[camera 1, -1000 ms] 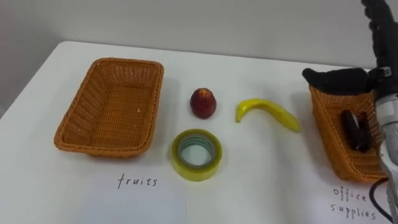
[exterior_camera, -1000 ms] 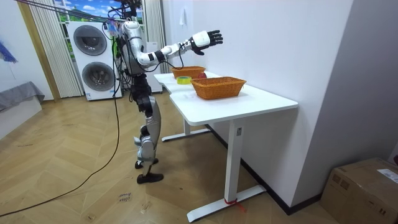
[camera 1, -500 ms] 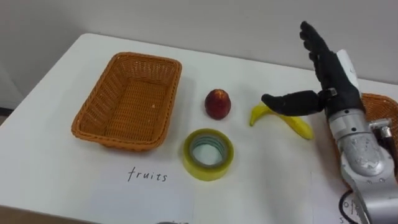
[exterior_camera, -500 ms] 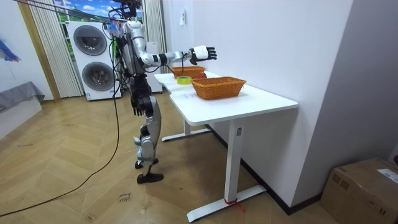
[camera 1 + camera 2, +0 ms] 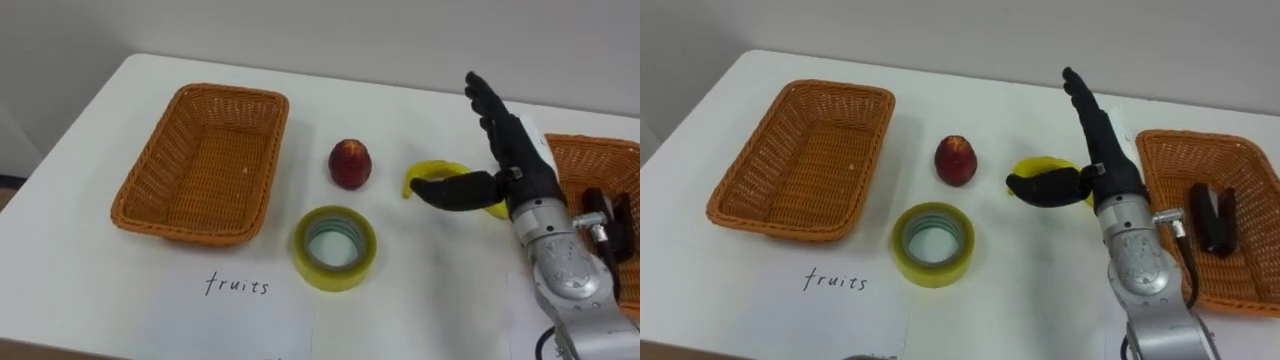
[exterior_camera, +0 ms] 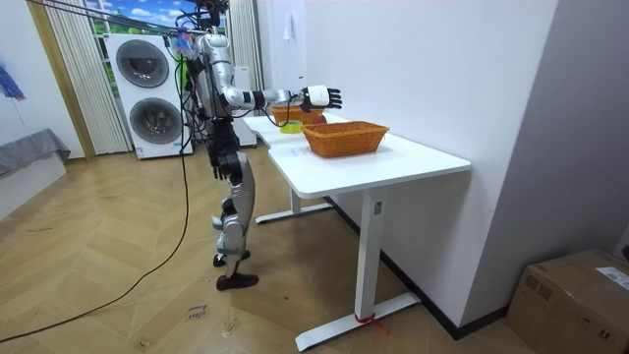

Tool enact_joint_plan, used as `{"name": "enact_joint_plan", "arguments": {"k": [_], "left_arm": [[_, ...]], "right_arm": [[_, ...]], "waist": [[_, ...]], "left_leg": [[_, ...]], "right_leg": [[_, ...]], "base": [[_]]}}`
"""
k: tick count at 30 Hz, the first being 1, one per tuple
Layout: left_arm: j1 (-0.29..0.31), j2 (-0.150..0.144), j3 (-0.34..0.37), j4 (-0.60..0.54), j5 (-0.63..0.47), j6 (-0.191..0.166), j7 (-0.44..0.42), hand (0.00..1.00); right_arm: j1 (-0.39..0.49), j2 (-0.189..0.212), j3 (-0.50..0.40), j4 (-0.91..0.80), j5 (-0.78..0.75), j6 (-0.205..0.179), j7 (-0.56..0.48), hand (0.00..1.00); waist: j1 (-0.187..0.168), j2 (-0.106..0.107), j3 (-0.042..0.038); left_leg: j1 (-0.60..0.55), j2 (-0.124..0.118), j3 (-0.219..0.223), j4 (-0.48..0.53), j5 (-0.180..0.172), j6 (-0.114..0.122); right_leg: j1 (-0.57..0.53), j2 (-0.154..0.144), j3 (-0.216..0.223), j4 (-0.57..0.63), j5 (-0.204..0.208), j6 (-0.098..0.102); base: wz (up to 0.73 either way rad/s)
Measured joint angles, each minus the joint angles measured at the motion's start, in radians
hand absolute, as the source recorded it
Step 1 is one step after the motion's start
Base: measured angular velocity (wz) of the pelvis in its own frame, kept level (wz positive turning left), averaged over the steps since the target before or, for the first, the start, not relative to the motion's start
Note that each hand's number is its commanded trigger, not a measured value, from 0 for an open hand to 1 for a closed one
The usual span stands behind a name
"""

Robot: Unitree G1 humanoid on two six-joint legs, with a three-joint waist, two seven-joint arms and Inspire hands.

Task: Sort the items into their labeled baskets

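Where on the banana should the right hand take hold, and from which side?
Probably around the banana at its thick middle, from above. It lies flat and curved on the table, so thumb and fingers can close across its narrow width. The open right hand is poised over it.

There are two baskets, one big basket [image 5: 205,170] far to the left of the right hand [image 5: 520,165] and one other basket [image 5: 1175,180] just to the right of it. There is one red fruit [image 5: 350,164] and one roll of yellow tape [image 5: 305,255], both to the left of the hand, and one banana [image 5: 420,176] right by its thumb. One small black thing [image 5: 1208,218] lies in the basket to the right of the hand.
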Motion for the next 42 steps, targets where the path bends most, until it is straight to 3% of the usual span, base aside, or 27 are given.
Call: {"name": "enact_joint_plan", "arguments": {"k": [9,16,26,42], "left_arm": [[-0.006,-0.001,-0.010,-0.009,0.000,-0.003,0.004,0.00],[-0.003,-0.006,-0.022,0.009,0.001,0.000,0.000,0.00],[0.000,-0.010,-0.047,0.023,0.001,0.001,-0.005,0.00],[-0.001,-0.012,-0.085,0.026,0.002,0.039,-0.022,0.00]], "right_arm": [[0.000,0.009,0.050,0.022,0.016,0.001,0.024,0.00],[-0.002,0.027,0.065,0.049,0.040,0.001,0.040,0.00],[-0.021,0.036,0.117,0.134,0.065,0.000,0.078,0.00],[-0.021,0.062,0.164,0.162,0.077,0.005,0.108,0.00]], "waist": [[0.005,0.007,0.0037],[0.034,0.009,0.0052],[0.049,0.006,0.0115],[0.047,0.004,0.0118]], "left_leg": [[0.001,0.000,0.001,-0.009,0.000,0.000],[0.000,-0.002,-0.004,-0.009,0.000,0.000],[0.001,-0.014,-0.029,-0.008,0.007,0.002],[-0.006,-0.015,-0.048,0.018,0.007,0.002]], "right_leg": [[-0.003,0.001,0.000,-0.001,0.000,0.000],[0.000,0.004,-0.002,-0.003,0.000,0.000],[0.012,-0.001,-0.029,-0.003,0.000,0.000],[0.024,-0.002,-0.050,-0.002,0.000,0.000]], "base": [[0.00],[0.02],[0.07],[0.03]]}}
